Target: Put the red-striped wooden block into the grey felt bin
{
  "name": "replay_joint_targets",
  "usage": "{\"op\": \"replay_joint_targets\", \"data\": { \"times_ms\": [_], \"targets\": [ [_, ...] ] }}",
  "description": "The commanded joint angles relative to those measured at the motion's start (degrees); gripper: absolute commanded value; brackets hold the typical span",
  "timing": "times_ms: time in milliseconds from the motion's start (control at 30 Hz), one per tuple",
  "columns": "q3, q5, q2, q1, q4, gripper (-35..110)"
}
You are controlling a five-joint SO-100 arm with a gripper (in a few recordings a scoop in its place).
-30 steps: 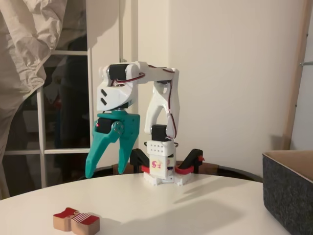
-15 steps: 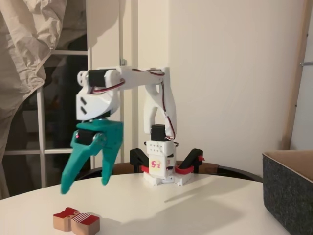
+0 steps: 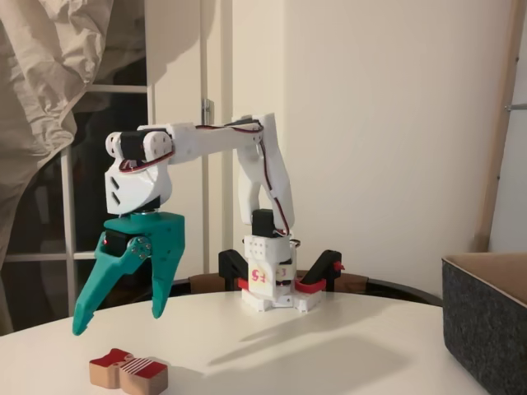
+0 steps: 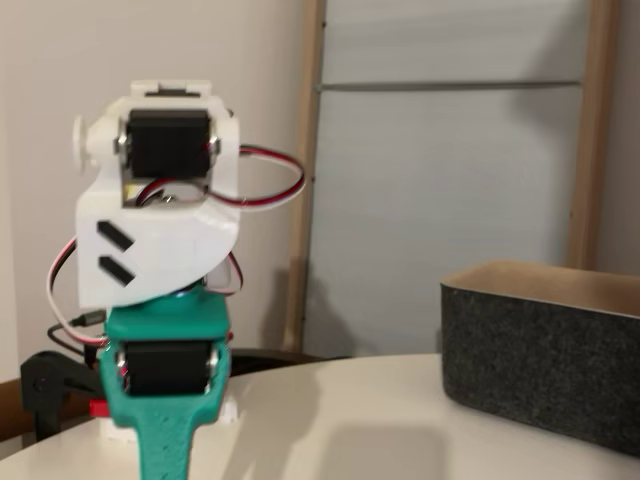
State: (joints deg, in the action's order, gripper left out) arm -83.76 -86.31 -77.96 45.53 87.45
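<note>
White table (image 3: 329,346) bears the red-striped wooden block (image 3: 128,370) beneath the spread, empty claw (image 3: 119,317).

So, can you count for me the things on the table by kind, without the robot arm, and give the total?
Wooden blocks: 1, the red-striped block near the front edge of the table, below the open teal gripper.
Felt bins: 1, the dark grey bin at the right, also seen in the other fixed view.
Total: 2
</note>
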Motion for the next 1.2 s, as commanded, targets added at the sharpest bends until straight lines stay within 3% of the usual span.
{"op": "replay_joint_targets", "data": {
  "times_ms": [0,933,1167],
  "targets": [
    [0.4,0.8,0.8,1.4,0.8,43],
    [-5.7,6.1,5.9,-4.0,0.5,45],
    [-5.5,6.9,8.3,-5.4,-3.8,41]
  ]
}}
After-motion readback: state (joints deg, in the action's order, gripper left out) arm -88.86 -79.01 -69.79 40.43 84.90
